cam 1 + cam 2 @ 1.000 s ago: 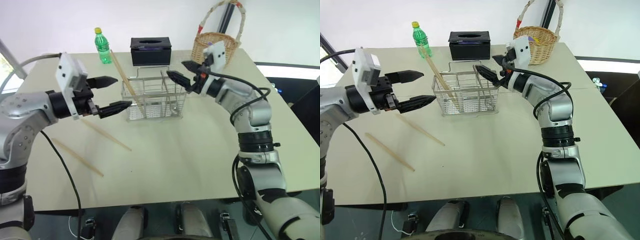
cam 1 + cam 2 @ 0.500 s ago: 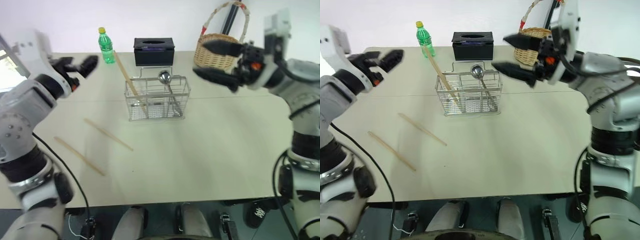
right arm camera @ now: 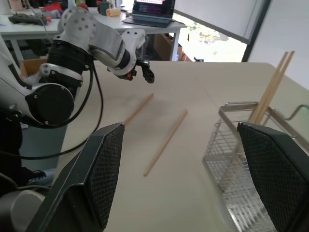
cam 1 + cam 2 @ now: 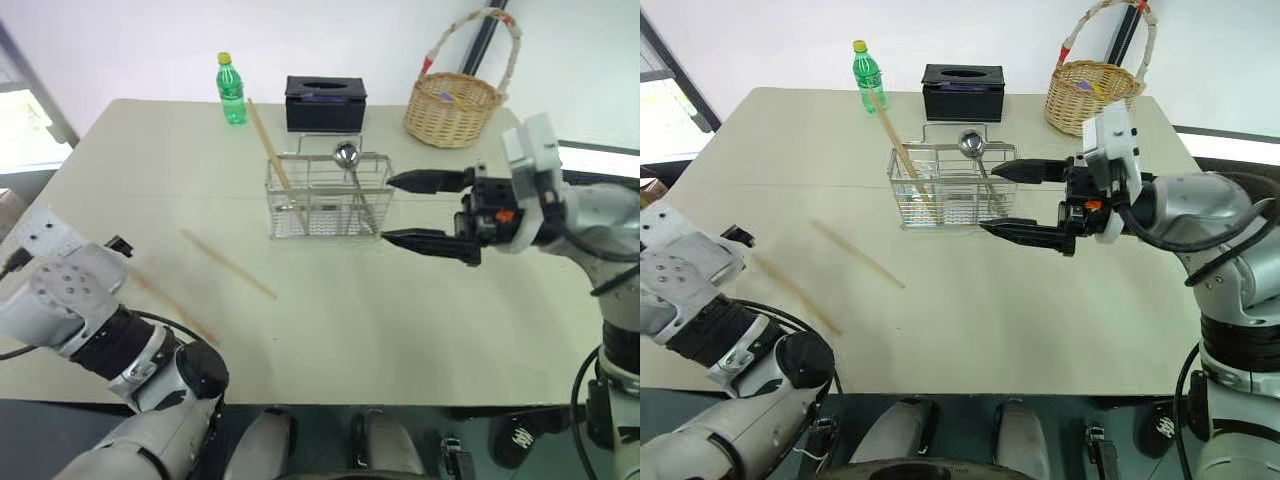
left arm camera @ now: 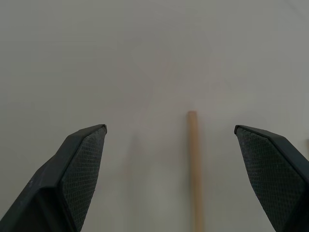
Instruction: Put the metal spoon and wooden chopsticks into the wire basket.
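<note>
- We saw the metal spoon [image 4: 346,156] and two wooden chopsticks [image 4: 277,166] already standing in the wire basket [image 4: 326,197].
- Two loose chopsticks [image 4: 228,264] remained on the surface [image 4: 420,310].
- Our left end effector [image 5: 181,181] hung spread over one; our right end effector [image 4: 425,212] was spread, empty.

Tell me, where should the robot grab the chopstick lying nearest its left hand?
Probably from straight above, near the chopstick's end. It lies flat on the table, thin and straight, so one finger should go down on each long side. The left gripper already straddles it, open.
</note>
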Motion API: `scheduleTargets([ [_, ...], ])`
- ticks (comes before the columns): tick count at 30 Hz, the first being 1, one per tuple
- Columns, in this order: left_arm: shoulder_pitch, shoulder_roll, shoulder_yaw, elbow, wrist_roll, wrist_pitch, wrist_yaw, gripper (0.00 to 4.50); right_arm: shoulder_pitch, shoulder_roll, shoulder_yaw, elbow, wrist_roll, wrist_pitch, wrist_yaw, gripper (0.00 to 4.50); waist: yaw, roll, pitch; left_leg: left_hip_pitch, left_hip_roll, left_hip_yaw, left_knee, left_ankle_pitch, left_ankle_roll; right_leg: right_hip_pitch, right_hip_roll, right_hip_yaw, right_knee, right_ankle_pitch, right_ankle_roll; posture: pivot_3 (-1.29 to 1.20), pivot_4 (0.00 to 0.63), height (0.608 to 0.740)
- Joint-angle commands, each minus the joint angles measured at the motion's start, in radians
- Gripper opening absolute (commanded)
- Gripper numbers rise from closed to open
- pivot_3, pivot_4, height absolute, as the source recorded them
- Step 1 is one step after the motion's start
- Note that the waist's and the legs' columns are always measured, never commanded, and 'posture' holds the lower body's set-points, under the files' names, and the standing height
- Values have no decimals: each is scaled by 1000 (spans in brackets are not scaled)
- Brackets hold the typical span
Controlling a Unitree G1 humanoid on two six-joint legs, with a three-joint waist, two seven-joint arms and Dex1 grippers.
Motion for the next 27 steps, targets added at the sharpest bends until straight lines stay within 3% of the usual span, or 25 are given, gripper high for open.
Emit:
scheduleTargets([
  [1, -27, 43, -27, 80, 36, 8, -43, 4500, 4, 8, -43, -54, 57, 20, -57, 3862, -2, 0, 0, 0, 0, 0, 0, 0, 0, 0, 0, 0, 0, 0, 0, 0, 150, 661],
  [12, -60, 92, -41, 400, 93, -89, -153, 4500, 69, 36, -71, -139, 159, 45, -213, 3862, -2, 1, -1, 0, 0, 0, -1, -1, 3, 0, 0, 0, 0, 0, 0, 0, 150, 661],
  [15, -70, 86, -41, 427, 103, -103, -160, 3612, 79, 35, -74, -143, 173, 40, -233, 3926, -1, 3, -1, 1, 0, 0, -1, -1, 3, 0, 0, -1, 0, 0, 0, 0, 150, 661],
  [22, -102, 80, -24, 459, 120, -133, -159, 77, 92, 30, -82, -145, 193, 30, -256, 3926, 0, 3, -1, 1, 0, -1, 0, -1, 3, 1, 0, -1, 0, 0, 0, 0, 150, 661],
  [27, -87, 102, -51, 449, 135, -212, -156, 26, 100, 28, -82, -140, 199, 24, -263, 3926, -3, 3, -1, 1, 0, -1, -1, -1, 3, 0, 0, -1, 0, 0, 0, 0, 150, 661],
])
